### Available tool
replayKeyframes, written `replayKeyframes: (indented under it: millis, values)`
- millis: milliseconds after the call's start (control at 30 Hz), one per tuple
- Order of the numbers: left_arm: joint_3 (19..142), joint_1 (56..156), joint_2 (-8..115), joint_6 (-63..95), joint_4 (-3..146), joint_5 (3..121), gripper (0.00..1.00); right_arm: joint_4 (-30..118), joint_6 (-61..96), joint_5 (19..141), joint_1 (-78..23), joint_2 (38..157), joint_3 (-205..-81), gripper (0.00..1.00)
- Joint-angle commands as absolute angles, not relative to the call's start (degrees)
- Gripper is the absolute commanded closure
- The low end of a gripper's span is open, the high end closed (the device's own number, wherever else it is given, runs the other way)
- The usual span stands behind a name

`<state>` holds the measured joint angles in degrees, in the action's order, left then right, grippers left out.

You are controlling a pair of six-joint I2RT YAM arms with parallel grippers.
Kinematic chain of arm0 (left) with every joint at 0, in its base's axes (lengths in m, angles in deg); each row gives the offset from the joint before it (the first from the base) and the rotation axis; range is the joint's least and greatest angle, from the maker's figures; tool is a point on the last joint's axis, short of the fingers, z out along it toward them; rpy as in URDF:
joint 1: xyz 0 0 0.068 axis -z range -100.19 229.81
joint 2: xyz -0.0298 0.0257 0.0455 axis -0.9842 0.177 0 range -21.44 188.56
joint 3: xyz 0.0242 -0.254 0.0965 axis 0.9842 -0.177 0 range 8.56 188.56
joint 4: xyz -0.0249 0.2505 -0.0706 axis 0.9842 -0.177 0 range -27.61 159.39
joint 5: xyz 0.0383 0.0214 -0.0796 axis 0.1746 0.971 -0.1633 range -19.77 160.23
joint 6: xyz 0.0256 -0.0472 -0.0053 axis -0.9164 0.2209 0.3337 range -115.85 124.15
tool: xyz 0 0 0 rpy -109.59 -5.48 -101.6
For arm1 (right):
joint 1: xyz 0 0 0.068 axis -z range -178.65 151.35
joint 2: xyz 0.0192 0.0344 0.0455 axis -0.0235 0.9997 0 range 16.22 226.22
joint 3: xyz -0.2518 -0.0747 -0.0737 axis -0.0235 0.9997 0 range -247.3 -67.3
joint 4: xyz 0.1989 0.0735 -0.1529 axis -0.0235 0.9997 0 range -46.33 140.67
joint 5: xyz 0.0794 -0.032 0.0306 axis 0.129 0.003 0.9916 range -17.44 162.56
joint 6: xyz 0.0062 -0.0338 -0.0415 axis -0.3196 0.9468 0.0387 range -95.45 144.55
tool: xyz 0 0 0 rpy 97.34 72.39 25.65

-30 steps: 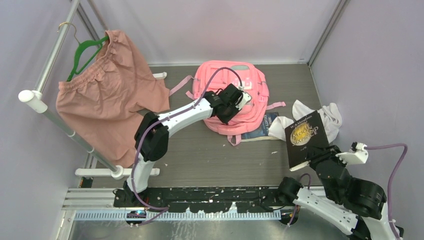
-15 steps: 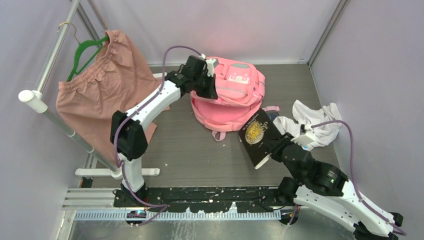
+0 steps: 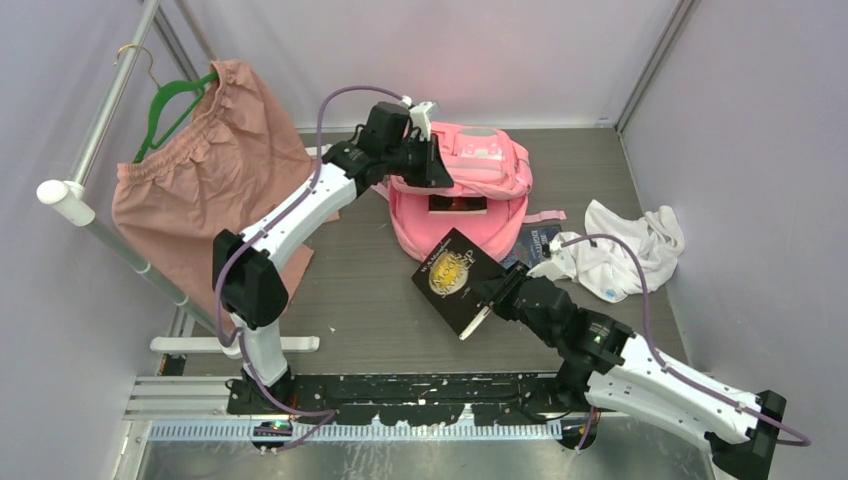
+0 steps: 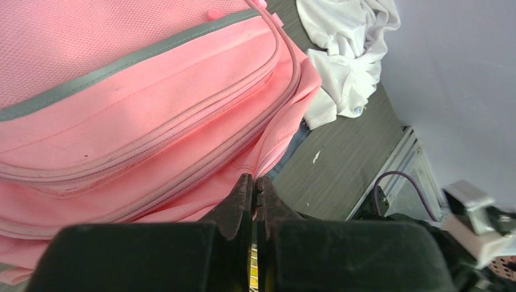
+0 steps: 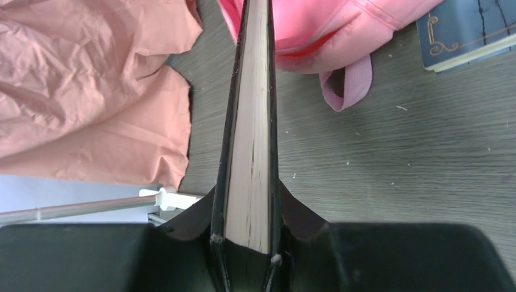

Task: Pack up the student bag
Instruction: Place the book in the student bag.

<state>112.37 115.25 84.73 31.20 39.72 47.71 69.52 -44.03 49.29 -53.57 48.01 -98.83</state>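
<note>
At the far middle of the table [image 3: 370, 300] I have the left gripper [image 3: 432, 165] pinched fully shut on the upper lip of the student bag [image 3: 495, 175], lifting it so its mouth [image 3: 458, 203] gapes toward me, while nearer, to the right, the right gripper [image 3: 488, 300] clamps a black paperback [image 3: 452, 275], tilted to slide into that gap.
</note>
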Motion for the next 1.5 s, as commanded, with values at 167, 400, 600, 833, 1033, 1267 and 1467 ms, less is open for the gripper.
replayKeyframes:
  millis: [167,400,600,833,1033,1267,1467]
  values:
    - [111.99,115.88,76.56,37.83,48.24,42.6,1.0,44.16,-52.9,33.98,-50.38,52.98,-96.15,0.99]
    - [110.49,115.93,73.54,36.78,46.06,41.62,1.0,34.03,-58.68,40.47,-37.44,62.58,-96.32,0.99]
    - [108.16,116.32,71.43,38.13,47.79,40.21,1.0,20.4,-57.53,38.2,-33.4,77.49,-98.95,0.99]
    - [105.95,116.55,69.12,37.2,46.94,42.17,1.0,22.24,-54.34,41.36,-33.28,98.91,-113.42,0.81]
    - [104.85,116.47,67.25,33.85,42.11,46.98,1.0,29.4,-50.21,50.05,-32.85,104.2,-118.21,0.19]
    - [102.26,114.75,66.44,33.26,42.58,48.71,1.0,35.44,-49.04,55.06,-33.26,90.71,-108.54,0.18]
    - [102.64,113.41,67.8,33.61,43.28,48.55,1.0,42.72,-42.74,64.23,-33.73,80.98,-104.48,0.12]
